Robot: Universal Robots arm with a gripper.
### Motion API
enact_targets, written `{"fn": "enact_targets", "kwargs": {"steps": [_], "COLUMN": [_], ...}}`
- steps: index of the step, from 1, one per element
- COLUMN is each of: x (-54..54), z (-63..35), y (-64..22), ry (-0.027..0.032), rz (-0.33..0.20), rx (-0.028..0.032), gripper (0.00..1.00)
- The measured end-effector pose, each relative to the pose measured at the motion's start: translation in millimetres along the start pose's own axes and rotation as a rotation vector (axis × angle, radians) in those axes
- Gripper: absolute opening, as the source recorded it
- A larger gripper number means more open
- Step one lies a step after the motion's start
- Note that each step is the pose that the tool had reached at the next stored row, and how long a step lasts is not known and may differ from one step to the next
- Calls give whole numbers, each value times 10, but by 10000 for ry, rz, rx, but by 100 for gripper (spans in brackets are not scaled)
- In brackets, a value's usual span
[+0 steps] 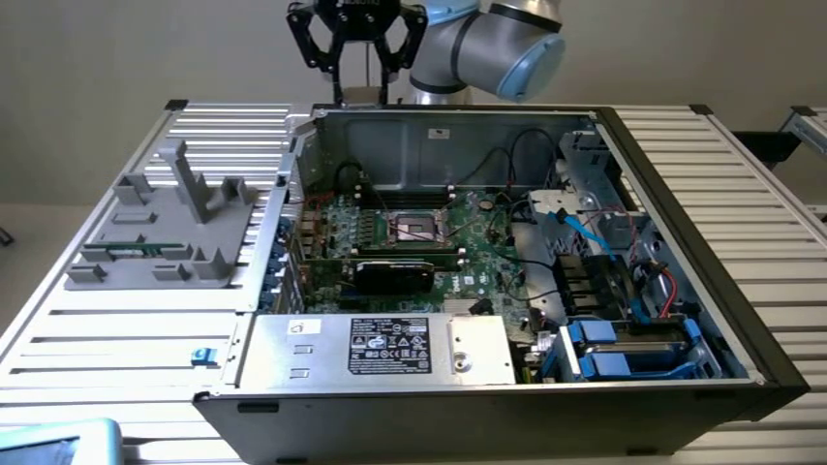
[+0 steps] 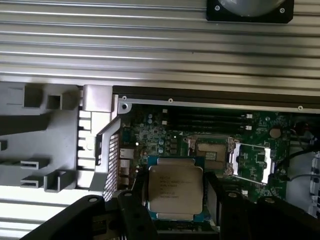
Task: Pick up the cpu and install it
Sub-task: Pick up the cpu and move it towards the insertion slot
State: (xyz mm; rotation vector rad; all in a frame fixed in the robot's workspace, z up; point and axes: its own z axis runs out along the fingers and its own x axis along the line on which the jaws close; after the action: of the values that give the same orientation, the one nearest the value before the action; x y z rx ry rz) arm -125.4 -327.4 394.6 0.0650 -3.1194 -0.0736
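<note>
- The cpu (image 2: 175,189) is held by the gripper (image 2: 175,202); its two black fingers (image 2: 134,200) are clamped against opposite edges of the chip
- The chip's silver-grey lid, with faint printing on it, is turned toward the wrist camera, and a greenish rim is seen around the lid
- In the exterior view the gripper (image 1: 359,73) is seen at 12 o'clock of the frame, raised above the rear wall of the computer case (image 1: 762,320), with the grey robot arm (image 1: 498,44) at its 3 o'clock
- The cpu is carried in the air, apart from the motherboard (image 1: 485,262), and is seated in nothing
- The socket (image 1: 420,228) is found near the middle of the motherboard; from it the gripper lies at about 11 o'clock in the exterior view, well apart
- In the wrist view the socket (image 2: 212,155) is seen beyond the held chip with nothing in it, and its metal hold-down frame (image 2: 255,160) seems to be swung open beside it, though the dim view leaves that uncertain
- A black card (image 1: 394,274) is seated on the motherboard just beside the socket, at its 6 o'clock
- A silver box (image 1: 375,349) with a white label is set farther out on the same 6 o'clock line, along the near edge of the case
- Blue drive bays (image 1: 621,354) are placed at about 4 o'clock from the socket, in the near corner of the case
- A grey fixture (image 1: 168,223) is laid on the slatted table (image 1: 116,329) at 9 o'clock from the case, just beside its wall
</note>
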Motion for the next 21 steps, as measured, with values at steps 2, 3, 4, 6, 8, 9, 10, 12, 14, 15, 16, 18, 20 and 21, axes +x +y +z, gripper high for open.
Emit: {"fn": "enact_targets", "kwargs": {"steps": [2, 3, 4, 6, 8, 9, 10, 12, 14, 15, 16, 18, 20, 21], "x": [-40, -63, -91, -160, -234, -273, -308, -362, -392, -405, -420, -470, -540, -573], "z": [13, 21, 30, 52, 74, 85, 97, 123, 156, 173, 191, 223, 253, 267], "y": [-2, -4, -5, -9, -13, -16, -18, -21, -24, -26, -27, -30, -35, -37], "ry": [-61, -83, -97, -105, -105, -104, -104, -104, -106, -106, -106, -104, -106, -105], "rz": [-1, -2, -3, -4, -3, -4, -3, -3, -1, 1, 2, 6, 6, 9], "rx": [14, 22, 25, 34, 39, 43, 44, 45, 46, 46, 47, 51, 54, 54], "gripper": [56, 56, 56, 56, 56, 56, 56, 56, 56, 56, 56, 56, 56, 56]}}
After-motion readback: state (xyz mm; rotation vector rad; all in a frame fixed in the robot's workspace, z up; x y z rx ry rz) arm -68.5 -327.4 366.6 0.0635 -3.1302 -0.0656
